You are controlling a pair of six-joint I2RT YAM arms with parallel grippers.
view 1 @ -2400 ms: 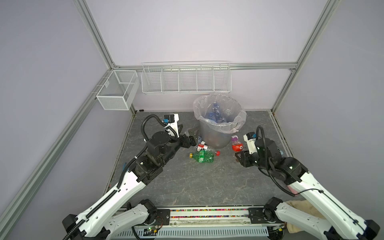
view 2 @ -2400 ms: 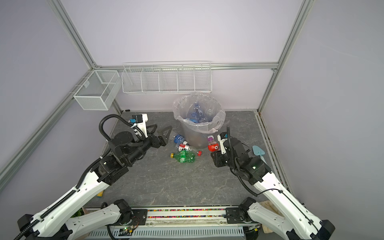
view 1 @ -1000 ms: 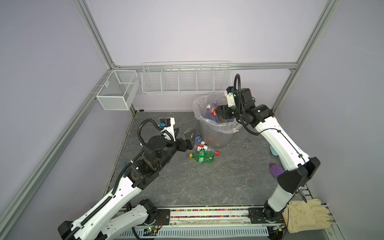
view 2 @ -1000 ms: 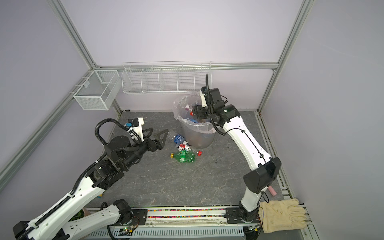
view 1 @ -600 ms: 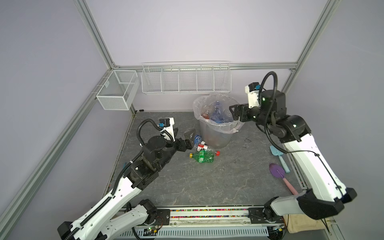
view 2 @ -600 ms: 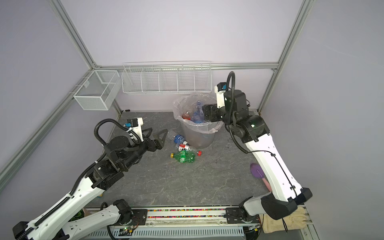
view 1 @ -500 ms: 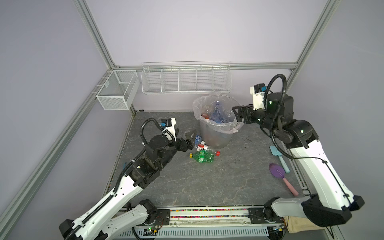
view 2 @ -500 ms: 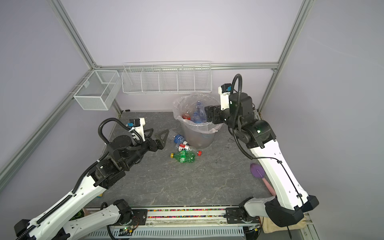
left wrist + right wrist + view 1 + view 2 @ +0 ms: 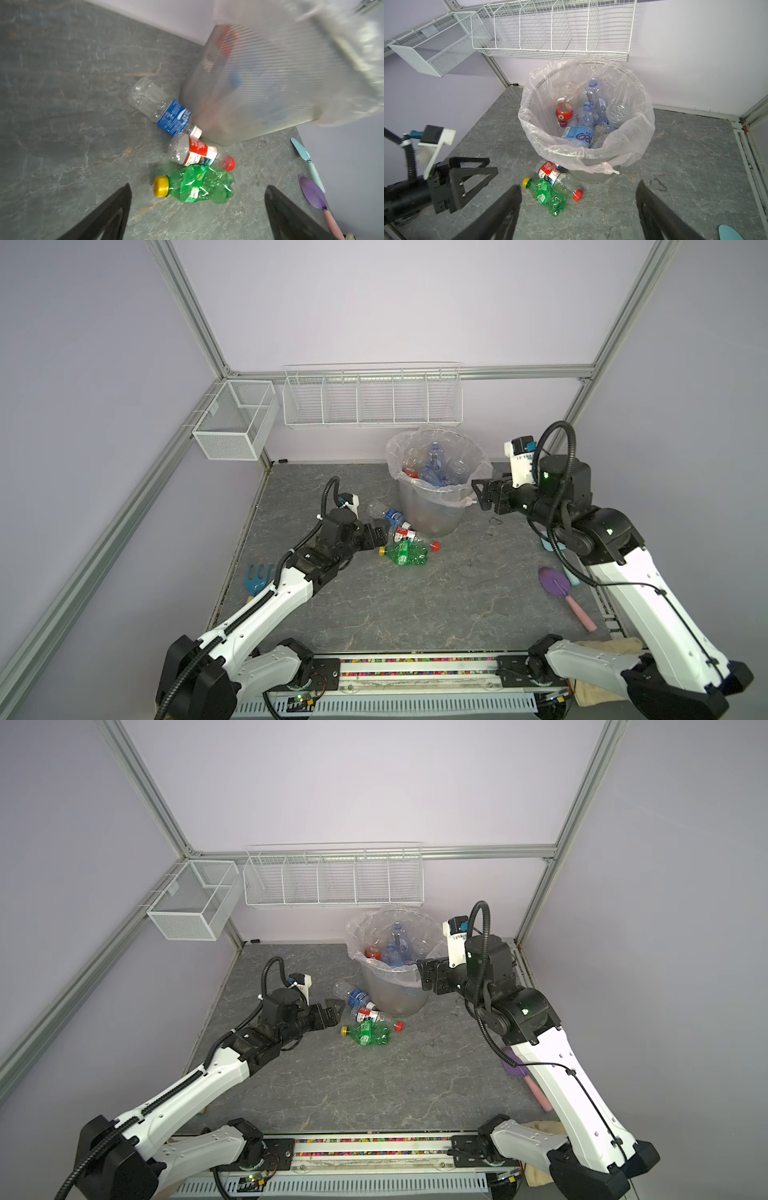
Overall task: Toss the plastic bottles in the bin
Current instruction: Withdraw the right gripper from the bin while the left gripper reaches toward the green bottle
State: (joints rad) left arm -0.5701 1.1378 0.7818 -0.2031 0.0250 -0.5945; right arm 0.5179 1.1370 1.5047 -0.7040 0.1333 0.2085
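The bin (image 9: 432, 512) with its clear liner stands at the back and holds several plastic bottles (image 9: 577, 135), one with an orange-red label (image 9: 563, 113). Three bottles lie on the floor at its left foot: a blue-labelled one (image 9: 166, 112), a red-labelled one (image 9: 193, 152) and a crushed green one (image 9: 207, 187) with a yellow cap. My left gripper (image 9: 380, 526) hangs low just left of them, open and empty, the green bottle ahead of its jaws. My right gripper (image 9: 478, 493) is open and empty in the air beside the bin's right rim.
White wire baskets (image 9: 372, 396) hang on the back wall and a mesh one (image 9: 232, 423) on the left. A blue rake (image 9: 257, 576) lies at the left edge. A purple trowel (image 9: 555, 583), a pale blue tool (image 9: 552, 545) and a cloth (image 9: 602, 647) lie on the right.
My right arm lifted the orange-red bottle from the floor, swung over the bin, let it go and drew back to the right. My left gripper edged closer to the floor bottles.
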